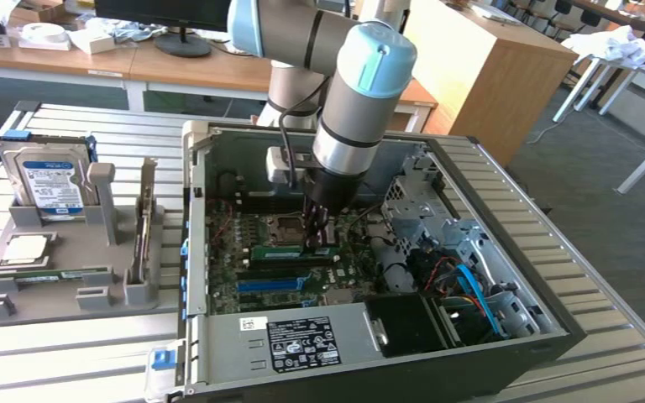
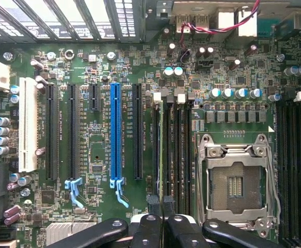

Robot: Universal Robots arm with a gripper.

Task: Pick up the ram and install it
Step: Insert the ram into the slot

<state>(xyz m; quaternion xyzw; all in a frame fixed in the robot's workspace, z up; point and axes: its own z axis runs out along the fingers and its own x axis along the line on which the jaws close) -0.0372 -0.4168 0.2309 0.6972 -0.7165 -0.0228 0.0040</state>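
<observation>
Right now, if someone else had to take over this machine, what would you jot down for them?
Gripper: down inside the computer case, over the motherboard's memory slots, beside the empty CPU socket.
Ram: green stick lying along those slots, directly under the gripper.
Done: ram brought to the slots.
Left: cannot tell whether it is fully seated.
Also: another green stick lies in the grey tray beside the case.

A slatted metal table [image 1: 65, 365] carries two things side by side. An open computer case [image 1: 490, 361] lies toward the exterior view's right, and a grey parts tray [image 1: 70, 248] sits just beside it on the left.
</observation>
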